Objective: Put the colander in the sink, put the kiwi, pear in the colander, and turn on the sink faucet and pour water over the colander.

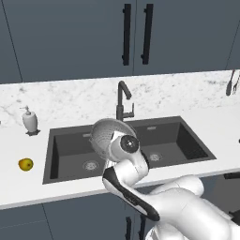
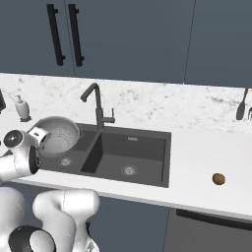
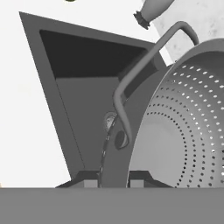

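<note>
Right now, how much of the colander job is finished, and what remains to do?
Nothing is finished yet. In hand: the tool grips the colander by its rim, tilted above the left basin of the sink, not set down. Left: the pear lies on the counter left of the sink, the kiwi to its right, and the sink faucet runs no water.

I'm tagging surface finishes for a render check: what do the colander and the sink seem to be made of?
The colander looks like polished metal: silvery, shiny, with rows of punched holes. The sink looks like matte dark grey composite or stone, showing no gleam, though the render leaves that open; its drains look like bright metal.
</note>
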Robot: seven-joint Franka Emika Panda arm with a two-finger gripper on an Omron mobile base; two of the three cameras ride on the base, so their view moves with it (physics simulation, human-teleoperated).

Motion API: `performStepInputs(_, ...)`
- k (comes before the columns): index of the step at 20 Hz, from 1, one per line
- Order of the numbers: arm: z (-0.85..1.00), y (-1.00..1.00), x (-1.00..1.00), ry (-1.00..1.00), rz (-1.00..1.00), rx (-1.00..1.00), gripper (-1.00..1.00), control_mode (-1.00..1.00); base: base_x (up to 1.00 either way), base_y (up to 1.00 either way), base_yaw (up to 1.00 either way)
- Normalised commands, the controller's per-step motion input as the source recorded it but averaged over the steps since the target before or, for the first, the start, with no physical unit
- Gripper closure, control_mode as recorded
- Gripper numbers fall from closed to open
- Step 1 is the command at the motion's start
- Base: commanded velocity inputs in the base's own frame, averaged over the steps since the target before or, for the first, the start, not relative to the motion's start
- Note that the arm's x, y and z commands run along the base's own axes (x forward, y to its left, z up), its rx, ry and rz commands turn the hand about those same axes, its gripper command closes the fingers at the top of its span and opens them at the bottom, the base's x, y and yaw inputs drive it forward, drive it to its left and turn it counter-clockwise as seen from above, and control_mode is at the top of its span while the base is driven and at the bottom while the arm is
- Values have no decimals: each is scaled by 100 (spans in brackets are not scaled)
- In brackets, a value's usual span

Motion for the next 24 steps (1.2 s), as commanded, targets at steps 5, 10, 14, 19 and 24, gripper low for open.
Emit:
performStepInputs(5, 0, 49, 67, 4, 0, -5, 100, -100, 0, 0, 0)
performStepInputs(10, -1, 44, 74, 12, 0, -5, 100, -100, 0, 0, 0)
performStepInputs(14, -9, 40, 61, 16, 0, -6, 100, -100, 0, 0, 0)
performStepInputs(19, -24, 27, 35, 13, -1, -13, 100, -100, 0, 0, 0)
performStepInputs(24, -34, 15, 15, 9, -5, -17, 100, -100, 0, 0, 0)
